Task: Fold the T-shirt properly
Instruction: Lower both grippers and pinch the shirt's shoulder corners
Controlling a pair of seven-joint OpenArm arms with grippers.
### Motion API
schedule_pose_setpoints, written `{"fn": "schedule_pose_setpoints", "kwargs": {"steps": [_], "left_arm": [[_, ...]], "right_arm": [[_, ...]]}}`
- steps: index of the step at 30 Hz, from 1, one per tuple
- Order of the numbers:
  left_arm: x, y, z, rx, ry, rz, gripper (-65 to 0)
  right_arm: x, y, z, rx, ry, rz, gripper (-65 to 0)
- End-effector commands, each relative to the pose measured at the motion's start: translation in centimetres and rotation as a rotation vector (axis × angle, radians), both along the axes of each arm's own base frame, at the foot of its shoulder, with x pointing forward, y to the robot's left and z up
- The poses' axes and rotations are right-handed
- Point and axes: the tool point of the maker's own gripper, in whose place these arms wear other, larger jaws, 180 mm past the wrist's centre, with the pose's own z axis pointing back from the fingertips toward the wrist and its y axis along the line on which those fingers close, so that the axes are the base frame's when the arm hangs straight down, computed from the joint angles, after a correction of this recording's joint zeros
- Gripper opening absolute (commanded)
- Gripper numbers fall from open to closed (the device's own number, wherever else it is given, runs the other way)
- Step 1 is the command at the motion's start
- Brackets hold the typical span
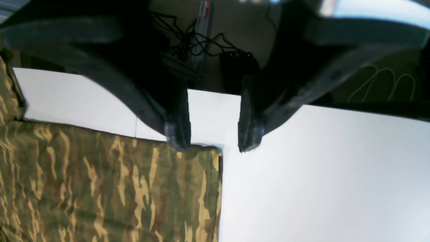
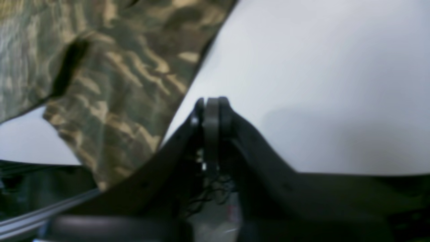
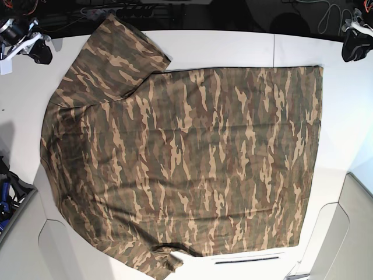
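the t-shirt (image 3: 186, 163) lies spread flat on the white table (image 3: 344, 122), left gripper (image 1: 213, 146) parted above its corner, right gripper (image 2: 212, 104) pressed together.

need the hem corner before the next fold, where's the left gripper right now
In the left wrist view the left gripper stands open above the far corner of the camouflage cloth T-shirt, one fingertip over that corner, the other over the bare white table.

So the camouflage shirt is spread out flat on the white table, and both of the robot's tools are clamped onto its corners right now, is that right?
Not quite. The T-shirt does lie spread on the white table, but neither tool grips it. The left wrist view shows the left tool open above a corner; the right wrist view shows the right tool shut on nothing.
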Motion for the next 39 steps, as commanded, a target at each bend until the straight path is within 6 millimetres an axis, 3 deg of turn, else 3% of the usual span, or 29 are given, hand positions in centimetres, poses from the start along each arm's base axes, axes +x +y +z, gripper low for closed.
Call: {"fn": "schedule_pose_setpoints", "kwargs": {"steps": [1, 2, 6, 8, 16, 28, 31, 39], "left_arm": [[0.3, 0.2, 0.9, 0.024, -0.025, -0.017, -38.2], [0.3, 0.2, 0.9, 0.026, -0.023, -0.016, -38.2], [0.4, 0.2, 1.0, 0.024, -0.034, -0.014, -38.2], [0.5, 0.3, 1.2, 0.026, -0.042, -0.012, -38.2], [1.0, 0.4, 1.5, 0.031, -0.067, -0.009, -32.9], [1.9, -0.1, 1.3, 0.034, -0.068, -0.037, -32.7], [2.3, -0.4, 1.2, 0.037, -0.061, -0.062, -28.1], [4.8, 0.3, 1.3, 0.125, -0.063, -0.131, -25.6]], "right_arm": [[0.5, -0.1, 0.7, 0.019, -0.027, 0.002, -65.0], [0.4, 0.1, 0.6, 0.043, -0.018, 0.0, -65.0], [0.2, 0.6, 0.7, 0.075, -0.014, 0.007, -41.6], [0.2, 0.6, 0.7, 0.075, -0.014, 0.007, -37.6], [0.7, 2.1, 0.5, 0.114, -0.024, 0.034, -37.6], [1.0, 9.4, -1.8, 0.206, 0.004, 0.147, -37.6], [1.7, 10.8, -1.7, 0.235, -0.016, 0.148, -37.6], [3.1, 11.8, -1.5, 0.254, -0.05, 0.141, -37.6]]}}
